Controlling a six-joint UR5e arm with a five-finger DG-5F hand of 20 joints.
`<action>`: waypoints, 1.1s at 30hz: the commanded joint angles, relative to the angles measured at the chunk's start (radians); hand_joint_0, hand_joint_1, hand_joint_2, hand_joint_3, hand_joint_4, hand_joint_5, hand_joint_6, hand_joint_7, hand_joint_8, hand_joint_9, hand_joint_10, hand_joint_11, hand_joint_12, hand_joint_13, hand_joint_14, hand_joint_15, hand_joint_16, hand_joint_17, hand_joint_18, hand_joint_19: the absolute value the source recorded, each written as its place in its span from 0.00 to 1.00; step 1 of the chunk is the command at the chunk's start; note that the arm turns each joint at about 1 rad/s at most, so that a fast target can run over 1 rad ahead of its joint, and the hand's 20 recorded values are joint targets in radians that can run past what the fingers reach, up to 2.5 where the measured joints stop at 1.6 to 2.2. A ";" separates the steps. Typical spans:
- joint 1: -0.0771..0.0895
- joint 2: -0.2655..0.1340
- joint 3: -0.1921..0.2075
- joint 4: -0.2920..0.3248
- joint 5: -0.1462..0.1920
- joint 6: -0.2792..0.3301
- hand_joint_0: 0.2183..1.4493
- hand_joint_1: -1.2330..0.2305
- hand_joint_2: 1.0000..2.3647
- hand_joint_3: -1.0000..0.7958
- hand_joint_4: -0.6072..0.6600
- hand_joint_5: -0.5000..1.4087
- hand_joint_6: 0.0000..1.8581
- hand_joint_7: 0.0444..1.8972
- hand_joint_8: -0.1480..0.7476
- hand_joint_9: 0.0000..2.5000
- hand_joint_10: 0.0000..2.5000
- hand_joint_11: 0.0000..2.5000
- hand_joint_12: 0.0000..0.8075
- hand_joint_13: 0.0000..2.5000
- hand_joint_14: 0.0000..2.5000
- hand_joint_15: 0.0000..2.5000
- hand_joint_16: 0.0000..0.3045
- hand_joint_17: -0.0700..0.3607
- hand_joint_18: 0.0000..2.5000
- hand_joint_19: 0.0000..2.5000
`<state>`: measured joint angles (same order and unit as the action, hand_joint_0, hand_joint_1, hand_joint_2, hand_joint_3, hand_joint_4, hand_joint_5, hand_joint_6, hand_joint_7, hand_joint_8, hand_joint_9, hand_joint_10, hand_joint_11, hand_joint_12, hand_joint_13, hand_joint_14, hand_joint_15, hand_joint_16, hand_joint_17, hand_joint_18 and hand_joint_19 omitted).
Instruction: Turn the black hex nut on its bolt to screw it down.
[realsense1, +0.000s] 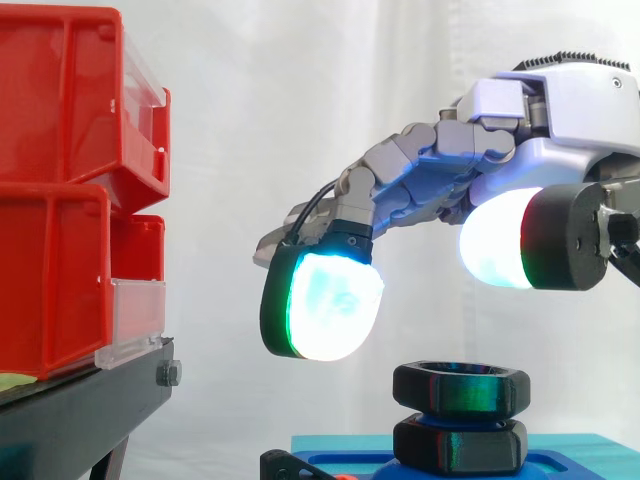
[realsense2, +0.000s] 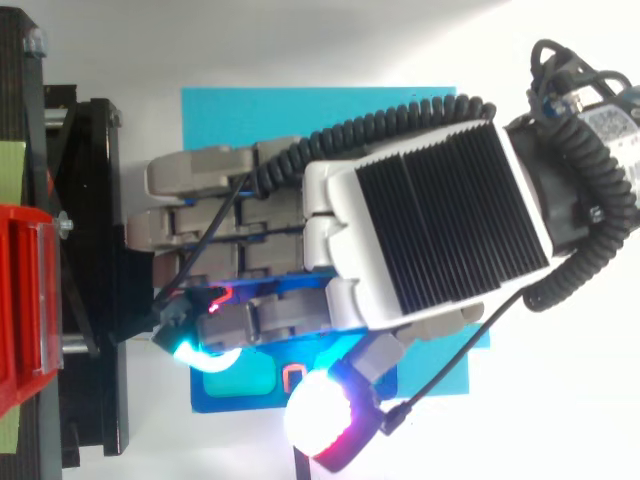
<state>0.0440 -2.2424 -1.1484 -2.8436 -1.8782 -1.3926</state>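
We see two red bins (realsense1: 60, 190) stacked at the left on a black stand (realsense1: 80, 410), each with a clear front panel. We cannot make out what lies inside them, and their left parts are cut off by the picture edge. A yellow-green strip shows under the lower bin, but we cannot tell what it is. The black hex nut (realsense1: 460, 388) sits at the lower middle of the side view, directly above a second black hex piece (realsense1: 460, 446) on a dark blue fixture (realsense2: 240, 395), which rests on a cyan plate (realsense2: 250, 115). The bolt itself is hard to see, with just a sliver of blue between the two black pieces. The hand (realsense1: 430, 165) hangs above the nut, clear of it. Its fingers reach out almost straight toward the bins, set apart from the thumb and holding nothing. One glowing fingertip (realsense1: 330, 305) hangs to the upper left of the nut, and the thumb's pad (realsense1: 495, 240) is above it. From above, the back of the hand covers the nut and much of the fixture.
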 joint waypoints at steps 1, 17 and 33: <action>0.013 0.000 -0.001 -0.002 0.014 0.001 0.24 0.55 0.00 0.28 0.67 0.15 0.36 0.38 0.45 0.20 0.00 0.13 0.20 0.13 0.00 0.00 0.06 0.26 0.04 0.04; 0.030 0.000 -0.001 -0.014 0.031 0.001 0.24 0.55 0.00 0.28 0.68 0.16 0.36 0.39 0.45 0.20 0.00 0.13 0.20 0.14 0.00 0.00 0.06 0.26 0.04 0.04; 0.027 0.000 -0.001 -0.040 0.030 0.027 0.24 0.55 0.00 0.28 0.67 0.16 0.35 0.41 0.45 0.21 0.00 0.12 0.19 0.14 0.00 0.00 0.05 0.25 0.04 0.04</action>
<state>0.0709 -2.2422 -1.1490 -2.8775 -1.8474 -1.3692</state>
